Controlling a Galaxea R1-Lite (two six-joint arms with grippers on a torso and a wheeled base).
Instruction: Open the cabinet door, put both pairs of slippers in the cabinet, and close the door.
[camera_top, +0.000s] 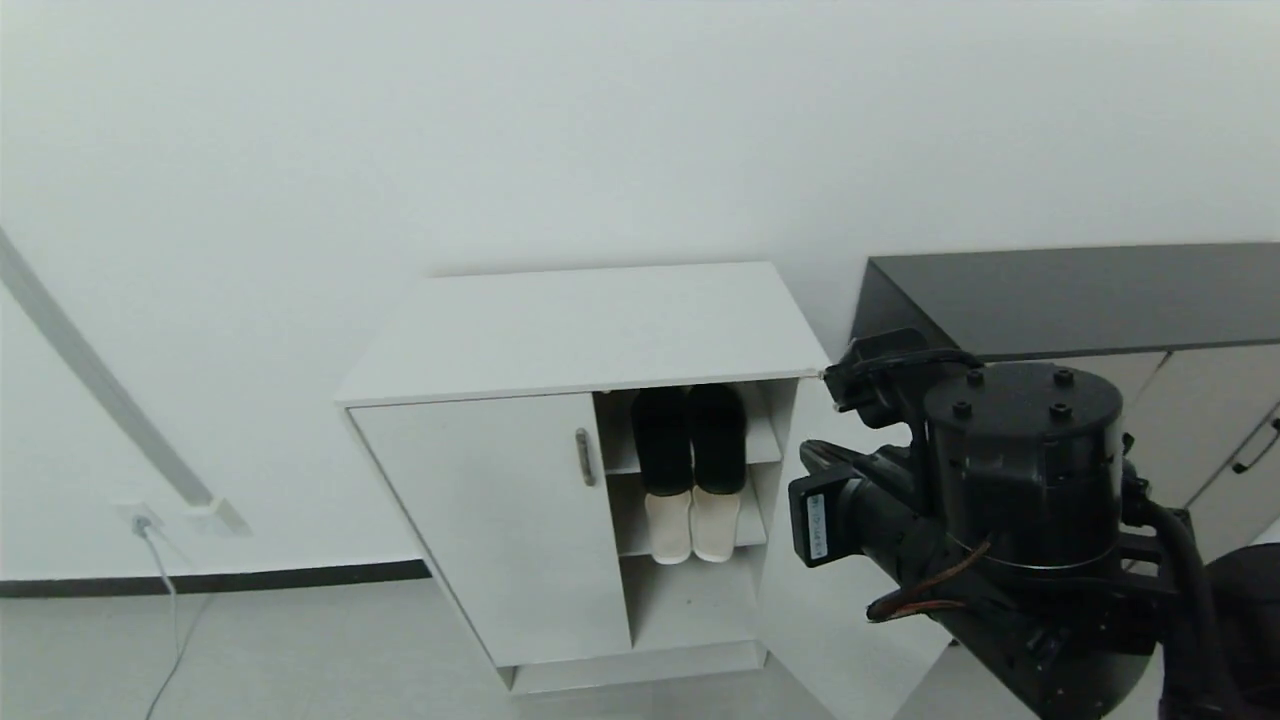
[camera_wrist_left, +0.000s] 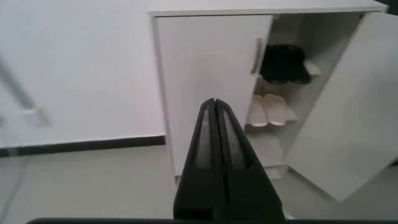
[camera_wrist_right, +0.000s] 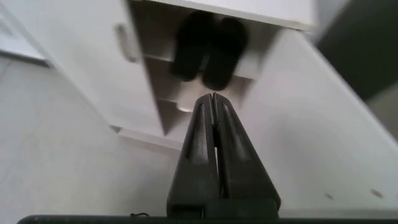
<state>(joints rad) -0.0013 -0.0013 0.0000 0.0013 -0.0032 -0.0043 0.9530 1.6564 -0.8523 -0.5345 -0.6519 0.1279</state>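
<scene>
Two pairs of slippers sit inside the white cabinet (camera_top: 590, 330): the black pair (camera_top: 690, 440) on the top shelf, the white pair (camera_top: 692, 525) on the shelf below. We see its right door (camera_wrist_left: 351, 99) standing wide open and its left door (camera_top: 490, 520) closed, with a slim metal bar handle (camera_top: 584, 457). The panels are flat, smooth and matte. A dark sideboard (camera_top: 1080, 290) stands just right of it; a wall socket (camera_top: 140, 520) with a trailing cable (camera_top: 170, 610) lies to the left. The left gripper (camera_wrist_left: 214, 106) and right gripper (camera_wrist_right: 214, 102) are clenched on nothing.

Upper shelf (camera_top: 764, 446): 1 black slipper pair (camera_top: 690, 437).
Middle shelf (camera_top: 752, 527): 1 white slipper pair (camera_top: 692, 525).
Floor (camera_top: 300, 650): cabinet (camera_top: 590, 330) stands on it.
</scene>
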